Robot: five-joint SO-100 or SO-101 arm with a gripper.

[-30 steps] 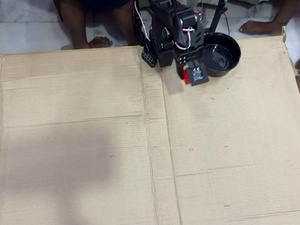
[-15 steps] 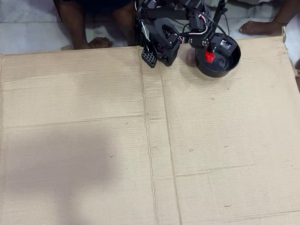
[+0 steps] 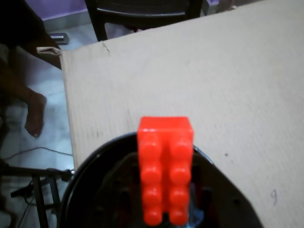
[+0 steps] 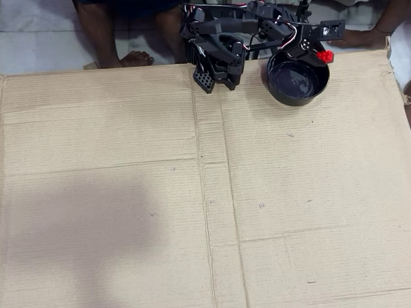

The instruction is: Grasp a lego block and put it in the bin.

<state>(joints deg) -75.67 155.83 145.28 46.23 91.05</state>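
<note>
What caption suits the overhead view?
Robot arm holds red lego block above black bowl on cardboard.

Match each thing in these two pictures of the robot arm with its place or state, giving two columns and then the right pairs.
Things:
1. small bright red studded plastic brick
2. round glossy black bowl
3. flat brown cardboard sheet
4. bare human foot

Places or states:
A. on the tiled floor beside the table
B. held above the bowl's rim
C. covers the whole tabletop
D. stands near the cardboard's far edge, right of the arm's base in the overhead view

Pairs: 1-B, 2-D, 3-C, 4-A
</note>
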